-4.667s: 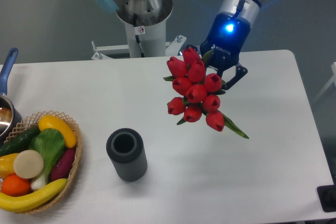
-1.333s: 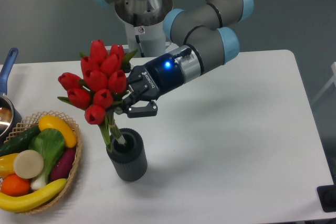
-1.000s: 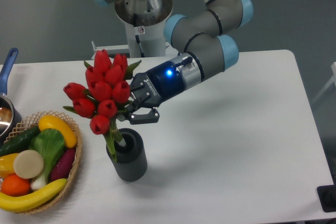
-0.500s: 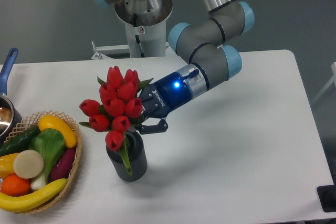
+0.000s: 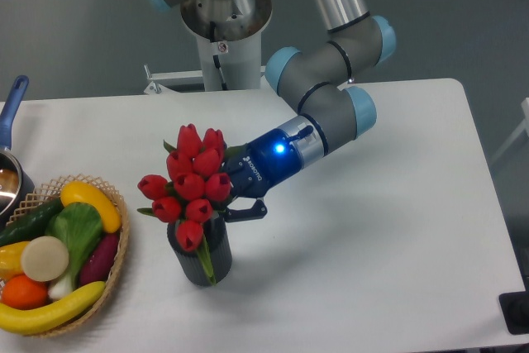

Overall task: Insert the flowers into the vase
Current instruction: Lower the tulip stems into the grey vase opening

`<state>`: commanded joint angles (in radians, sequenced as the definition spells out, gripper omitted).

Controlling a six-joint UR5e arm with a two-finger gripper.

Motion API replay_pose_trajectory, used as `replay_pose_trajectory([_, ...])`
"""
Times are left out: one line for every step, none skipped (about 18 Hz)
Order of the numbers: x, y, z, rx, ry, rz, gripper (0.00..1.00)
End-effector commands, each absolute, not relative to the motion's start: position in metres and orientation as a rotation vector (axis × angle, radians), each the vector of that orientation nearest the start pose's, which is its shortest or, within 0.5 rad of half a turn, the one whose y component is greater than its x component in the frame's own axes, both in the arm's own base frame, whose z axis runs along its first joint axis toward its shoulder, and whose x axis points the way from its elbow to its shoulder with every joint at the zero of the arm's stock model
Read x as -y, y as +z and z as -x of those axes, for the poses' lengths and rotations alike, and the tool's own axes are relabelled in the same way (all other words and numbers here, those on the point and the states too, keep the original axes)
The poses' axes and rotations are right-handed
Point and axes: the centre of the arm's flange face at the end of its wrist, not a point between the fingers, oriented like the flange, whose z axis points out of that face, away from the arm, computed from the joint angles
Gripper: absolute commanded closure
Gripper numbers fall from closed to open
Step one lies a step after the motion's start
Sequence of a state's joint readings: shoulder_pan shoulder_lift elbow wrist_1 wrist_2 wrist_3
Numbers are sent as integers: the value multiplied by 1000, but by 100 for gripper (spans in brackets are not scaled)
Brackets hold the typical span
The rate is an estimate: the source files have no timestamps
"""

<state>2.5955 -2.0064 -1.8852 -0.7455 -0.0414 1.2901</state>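
Note:
The flowers [image 5: 192, 184], a bunch of red tulip buds with green leaves, stand over the vase [image 5: 201, 258] with their stems down inside its opening. The vase is a short dark ribbed cylinder on the white table, mostly covered at the top by the buds and a hanging leaf. My gripper [image 5: 235, 197] comes in from the right at a slant, just above the vase's rim, and is shut on the flowers' stems right behind the buds. The stems themselves are hidden by the buds.
A woven basket [image 5: 116, 252] with banana, cucumber, orange and other produce sits at the left front. A pot with a blue handle [image 5: 11, 105] is at the left edge. The robot base [image 5: 223, 31] stands behind the table. A black object [image 5: 517, 312] is at the right front corner.
The gripper carried the flowers from the right side of the table over to the vase, then lowered them. The bunch has sunk further into the opening and shifted a little right.

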Motion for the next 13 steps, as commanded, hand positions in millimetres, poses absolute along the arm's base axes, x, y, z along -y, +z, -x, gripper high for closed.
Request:
replay_pose_trajectory([-492,289,361,-264,-601,1538,61])
replay_pose_trajectory([-491,287,360,-266,-599,1540,61])
replay_pose_trajectory([-492,281,360,-262,-603,1553,61])
replay_pose_trajectory([-492,277,362,-259,-602,1561,61])
replay_pose_trajectory([-493,274,361,-259,-604,1568,61])
replay_pose_trajectory([-493,271,362,-256,-606,1576,61])
replay_pose_trajectory([-493,269,362,-257,-604,1584,61])
replay_pose_trajectory([-494,268,362,-257,-604,1589,60])
replay_pose_trajectory([-494,264,362,-253,-606,1601,59])
replay_pose_trajectory([-494,263,362,-256,-603,1608,59])
replay_pose_trajectory([-494,262,363,-254,-605,1612,59])
replay_pose_trajectory([-494,261,363,-253,-605,1615,59])
replay_pose_trajectory([-494,261,363,-254,-604,1615,59])
